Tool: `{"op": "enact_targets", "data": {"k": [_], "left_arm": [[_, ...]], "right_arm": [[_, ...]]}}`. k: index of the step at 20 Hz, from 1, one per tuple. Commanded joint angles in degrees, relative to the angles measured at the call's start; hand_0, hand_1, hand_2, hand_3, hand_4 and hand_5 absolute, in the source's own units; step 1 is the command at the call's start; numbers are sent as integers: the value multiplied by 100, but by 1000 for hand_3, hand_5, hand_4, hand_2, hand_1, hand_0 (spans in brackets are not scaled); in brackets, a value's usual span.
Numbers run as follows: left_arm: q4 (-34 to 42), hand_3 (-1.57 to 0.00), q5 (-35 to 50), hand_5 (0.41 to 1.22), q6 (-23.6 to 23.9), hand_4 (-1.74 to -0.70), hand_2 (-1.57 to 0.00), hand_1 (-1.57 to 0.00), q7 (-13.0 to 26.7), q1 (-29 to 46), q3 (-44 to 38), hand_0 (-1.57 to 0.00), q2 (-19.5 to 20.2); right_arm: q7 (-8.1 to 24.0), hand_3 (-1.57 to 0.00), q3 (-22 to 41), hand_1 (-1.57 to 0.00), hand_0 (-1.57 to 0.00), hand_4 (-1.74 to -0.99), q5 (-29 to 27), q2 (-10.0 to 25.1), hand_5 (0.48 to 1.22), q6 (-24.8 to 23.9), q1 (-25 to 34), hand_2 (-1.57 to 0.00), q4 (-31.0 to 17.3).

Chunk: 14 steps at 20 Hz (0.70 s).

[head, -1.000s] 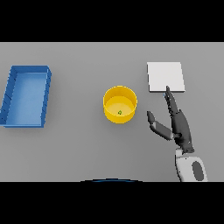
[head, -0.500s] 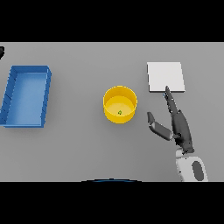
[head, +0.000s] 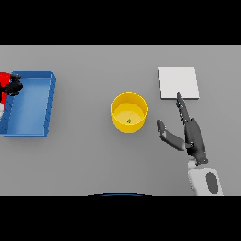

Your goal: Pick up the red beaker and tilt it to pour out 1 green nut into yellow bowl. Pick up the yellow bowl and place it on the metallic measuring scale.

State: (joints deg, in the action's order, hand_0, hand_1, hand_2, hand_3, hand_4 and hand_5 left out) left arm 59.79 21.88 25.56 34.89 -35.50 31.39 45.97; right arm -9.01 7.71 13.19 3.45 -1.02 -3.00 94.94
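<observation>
1. Fingers of the right hand [head: 193, 137] are stretching out straight over the grey table [head: 89, 160], released and grasping nothing, with the thumb sticking out toward the left; the white and grey forearm is coming in from the lower right.
2. Just left of that thumb, the yellow bowl [head: 129, 112] is sitting upright near the middle of the table, apart from the hand, and a small green nut [head: 129, 121] is lying on its floor.
3. Beyond the right hand, the metallic measuring scale [head: 178, 83] is lying flat as a pale square plate, and the longest fingertip is reaching its near edge; whether it is touching the plate cannot be told.
4. At the far left, a blue tray [head: 51, 96] is resting on the table, well apart from the bowl.
5. At the left edge, over the tray's far corner, the left hand [head: 14, 86] is showing only in part, its dark fingers curling around the red beaker [head: 4, 81], which is itself cut off by the edge.
</observation>
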Motion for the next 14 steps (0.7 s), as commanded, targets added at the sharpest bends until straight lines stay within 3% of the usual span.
{"op": "enact_targets", "data": {"k": [1, 2, 3, 4, 6, 9, 14], "left_arm": [[265, -1368, 75, 827, -101, -1493, -1571, -1571, -35, 59, 67, -1571, 99], [470, -1238, 79, 774, -327, -1311, -1489, -1545, -145, 118, 162, -1571, 264], [651, -1098, 103, 740, -538, -1155, -1311, -1380, -289, 201, 186, -1495, 416], [750, -884, 288, 714, -845, -1031, -1049, -1104, -549, 332, 140, -1253, 452], [806, -565, 486, 682, -1244, -870, -671, -706, -591, 387, 97, -802, 564], [666, -289, 185, 651, -1448, -762, -343, -361, -525, 274, 328, -410, 604], [330, -94, -83, 647, -1245, -715, -112, -118, -711, 135, 404, -134, 384]], "right_arm": [[-8, 1, -40, 1, 1, -1165, -7, 43, 675, -19, -9, 1, 56], [10, 1, -36, 1, 1, -1163, 5, 50, 671, -20, -14, 1, 23], [54, 1, -43, 1, 1, -1159, 13, 52, 669, -44, 7, 1, 61], [61, 1, -53, 1, 1, -1161, 22, 60, 669, -54, 64, 1, 14], [-58, 1, -30, 1, 1, -1156, -36, 64, 673, 11, -31, 1, 82], [-13, 1, -27, 1, 1, -1145, -58, 54, 685, 26, -30, 1, 93], [50, 1, 1, 1, 1, -1173, 37, 79, 688, 3, -42, 1, 90]]}}
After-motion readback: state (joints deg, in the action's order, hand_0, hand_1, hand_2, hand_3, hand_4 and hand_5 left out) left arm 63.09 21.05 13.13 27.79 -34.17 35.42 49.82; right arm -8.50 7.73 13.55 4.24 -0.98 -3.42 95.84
